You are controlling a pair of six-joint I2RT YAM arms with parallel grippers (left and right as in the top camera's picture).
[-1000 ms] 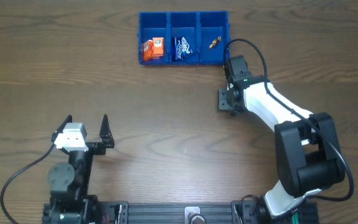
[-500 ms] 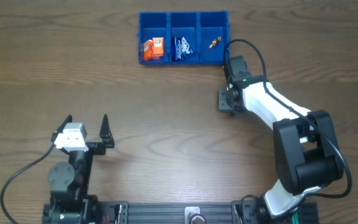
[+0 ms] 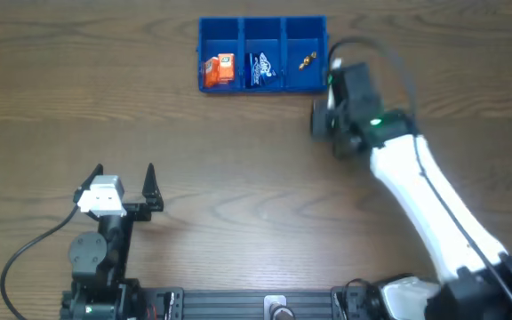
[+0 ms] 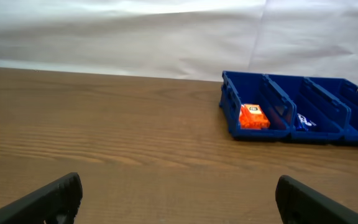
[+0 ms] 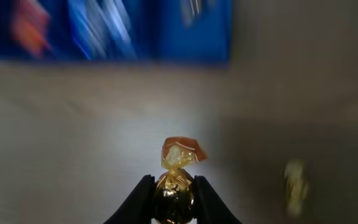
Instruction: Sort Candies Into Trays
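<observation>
Right arm (image 3: 420, 182) raised | right jaws grip gold-foil candy (image 5: 178, 175), twisted top | left jaws wide

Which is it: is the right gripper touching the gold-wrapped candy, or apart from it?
Touching. The right wrist view shows the right gripper pinching the gold-wrapped candy between its fingers, with no gap on either side.

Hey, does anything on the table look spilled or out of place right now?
Nothing spilled. The blue tray sits square, holding orange candies, a blue candy and a small gold candy in separate compartments. One stray: a small yellowish object lies on the table near the gold-wrapped candy in the right gripper, too blurred to identify.
</observation>
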